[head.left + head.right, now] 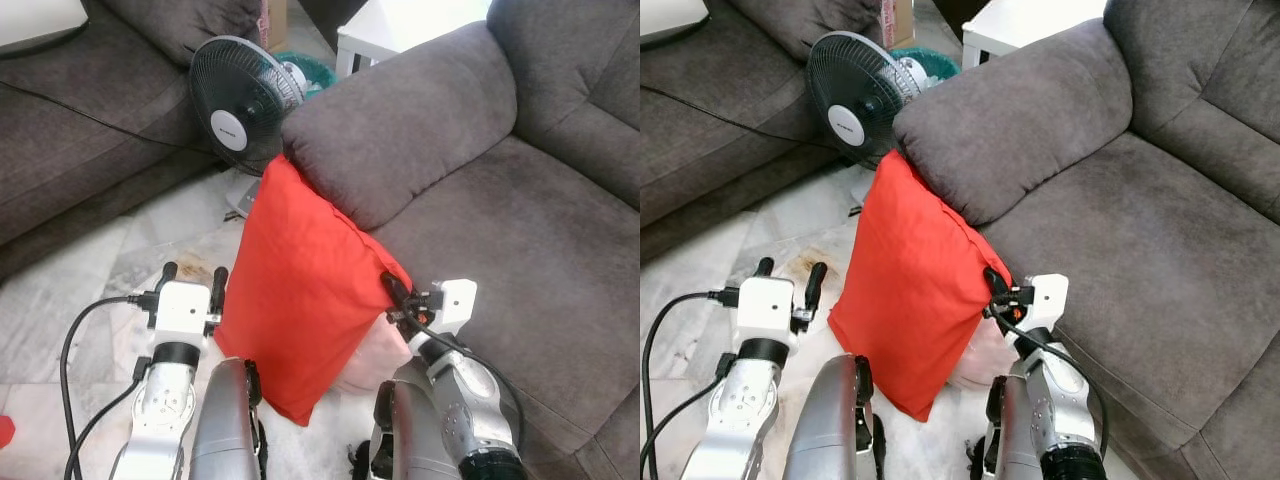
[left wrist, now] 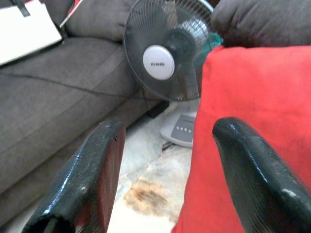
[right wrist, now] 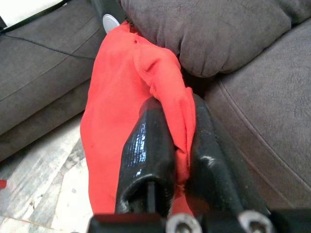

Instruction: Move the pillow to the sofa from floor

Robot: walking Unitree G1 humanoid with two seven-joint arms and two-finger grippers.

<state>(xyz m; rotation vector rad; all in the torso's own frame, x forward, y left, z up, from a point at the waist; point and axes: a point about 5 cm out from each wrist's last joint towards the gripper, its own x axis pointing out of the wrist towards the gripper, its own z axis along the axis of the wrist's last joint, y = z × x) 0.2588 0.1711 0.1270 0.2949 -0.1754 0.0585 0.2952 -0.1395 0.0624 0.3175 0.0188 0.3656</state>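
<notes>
- The red pillow (image 1: 300, 295) is standing tilted on its lower corner beside the grey sofa (image 1: 520, 230), its upper end leaning against the underside of the sofa's padded armrest (image 1: 400, 120).
- The right gripper (image 3: 177, 145) is clamping a fold of the pillow's edge between its two black fingers, right where the cloth is meeting the front of the sofa seat.
- The left gripper (image 1: 192, 285) is hovering just beside the pillow's other edge with its fingers spread apart and gripping nothing; in the left wrist view one finger (image 2: 257, 179) is lying in front of the red cloth, though contact cannot be told.
- A black standing fan (image 1: 240, 100) is sitting on the marble floor (image 1: 150, 250) behind the pillow, between the armrest and a second grey sofa (image 1: 70, 130) on the robot's left.
- A brownish stain (image 2: 146, 196) is showing on the floor near the fan's base.
- A black cable (image 1: 85, 330) is looping from the left wrist down alongside the silver arm.
- A white piece of furniture (image 1: 400, 25) is standing behind the armrest.
</notes>
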